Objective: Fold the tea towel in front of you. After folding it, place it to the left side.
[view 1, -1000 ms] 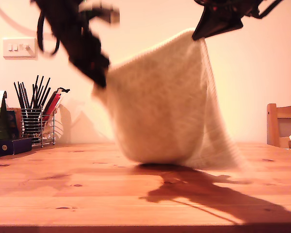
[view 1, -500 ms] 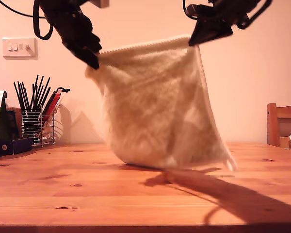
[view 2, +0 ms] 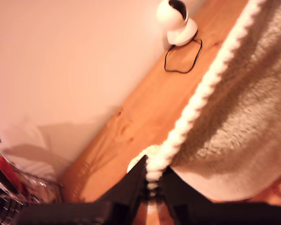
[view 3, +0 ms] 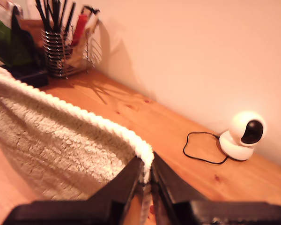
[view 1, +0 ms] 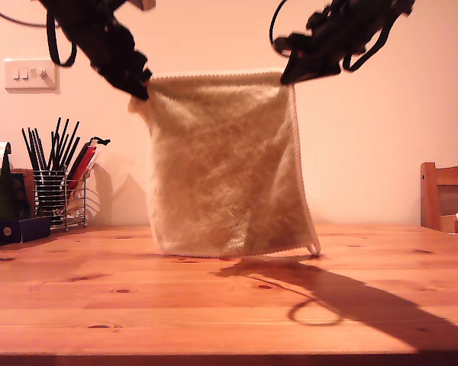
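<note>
Both grippers, my first gripper (view 1: 141, 88) and my second gripper (view 1: 288, 75), pinch the towel's (view 1: 225, 164) top corners, hanging it above the desk (view 1: 76, 305), bottom edge touching.

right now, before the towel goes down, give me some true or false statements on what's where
1. The tea towel hangs spread between my first gripper and my second gripper, one top corner in each. True.
2. The towel lies folded flat on the table. False: it is held up, hanging unfolded.
3. The wire holder of dark utensils stands at the exterior view's right. False: it stands at that view's left.
4. A small white camera with a black cable sits on the table by the wall. True.
5. My second gripper's fingers are open. False: they are shut on the towel's hem.
</note>
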You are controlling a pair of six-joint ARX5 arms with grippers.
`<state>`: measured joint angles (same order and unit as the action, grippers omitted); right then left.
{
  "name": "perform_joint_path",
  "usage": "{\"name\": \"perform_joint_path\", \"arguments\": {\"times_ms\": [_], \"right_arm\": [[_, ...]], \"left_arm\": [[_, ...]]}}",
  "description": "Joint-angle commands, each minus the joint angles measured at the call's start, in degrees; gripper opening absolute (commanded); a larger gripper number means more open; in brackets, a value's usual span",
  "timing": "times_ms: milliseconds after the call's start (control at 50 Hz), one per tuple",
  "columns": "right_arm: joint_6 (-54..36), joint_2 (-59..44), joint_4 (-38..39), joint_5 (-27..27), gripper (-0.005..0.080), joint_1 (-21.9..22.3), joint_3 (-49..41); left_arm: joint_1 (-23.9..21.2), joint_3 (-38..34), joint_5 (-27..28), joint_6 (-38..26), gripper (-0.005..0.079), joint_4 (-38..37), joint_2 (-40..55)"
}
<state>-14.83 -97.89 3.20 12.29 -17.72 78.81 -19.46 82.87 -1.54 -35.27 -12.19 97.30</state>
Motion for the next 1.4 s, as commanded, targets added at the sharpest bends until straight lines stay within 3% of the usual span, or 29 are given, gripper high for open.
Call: {"name": "perform_joint_path", "arguments": {"times_ms": [0,180,460,740,1120,1380], "right_arm": [[1.7,-0.1,-1.1,-0.2,-0.0013,0.3,0.5],[2.9,-0.1,-7.2,4.2,-0.0013,0.2,0.5],[1.2,-0.1,-23.4,11.2,-0.0013,-0.7,0.4],[-0.7,-0.1,-33.5,11.9,-0.0013,-3.2,-0.5],[-0.9,1.1,-35.3,11.5,-0.0013,-6.6,-12.2],[3.9,11.0,-26.1,7.5,-0.0013,-6.6,-23.6]], "left_arm": [[0.8,0.3,-0.2,1.0,-0.0019,-1.6,1.5],[0.7,0.3,0.7,3.8,-0.0019,-8.5,1.5],[0.2,0.0,5.0,10.0,-0.0019,-23.0,1.5],[-1.2,-1.9,8.6,12.7,-0.0019,-32.9,1.5],[-4.0,-13.6,8.6,14.6,-0.0019,-31.7,1.4],[-4.0,-23.3,11.2,16.5,-0.0019,-19.7,-3.8]]}}
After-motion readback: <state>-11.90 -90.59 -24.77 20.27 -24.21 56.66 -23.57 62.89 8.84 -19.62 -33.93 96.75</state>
